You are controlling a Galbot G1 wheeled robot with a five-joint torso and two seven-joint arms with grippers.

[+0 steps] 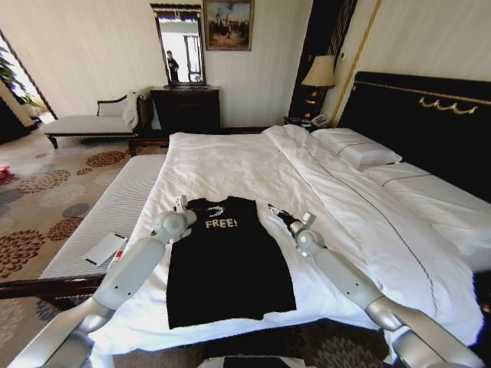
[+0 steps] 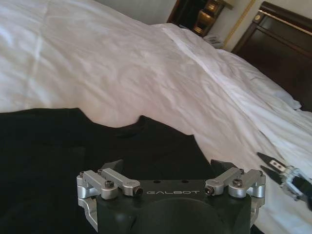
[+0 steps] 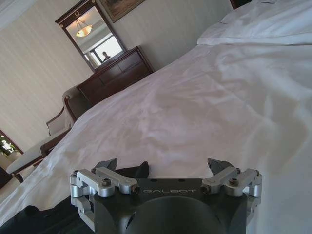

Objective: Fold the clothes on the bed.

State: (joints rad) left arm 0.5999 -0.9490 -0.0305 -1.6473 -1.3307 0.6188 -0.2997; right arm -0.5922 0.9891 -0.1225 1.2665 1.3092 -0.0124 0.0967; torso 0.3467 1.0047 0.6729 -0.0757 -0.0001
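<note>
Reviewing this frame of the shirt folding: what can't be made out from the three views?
- Whether the sleeves of the black T-shirt are already folded under: head view, the body hides them.
- The left gripper fingertips' contact with the shirt: left wrist view, black tips merge with the black cloth.
- The bed frame under the mattress: the white bedding covers it.

One black T-shirt (image 1: 226,261) is counted on one bed (image 1: 253,165); two grippers are counted, the left gripper (image 1: 182,204) and the right gripper (image 1: 274,209), both with fingers spread; two pillows (image 1: 354,146) are counted; one lamp (image 1: 319,73), one mirror (image 1: 180,46), one painting (image 1: 228,24) are counted.
</note>
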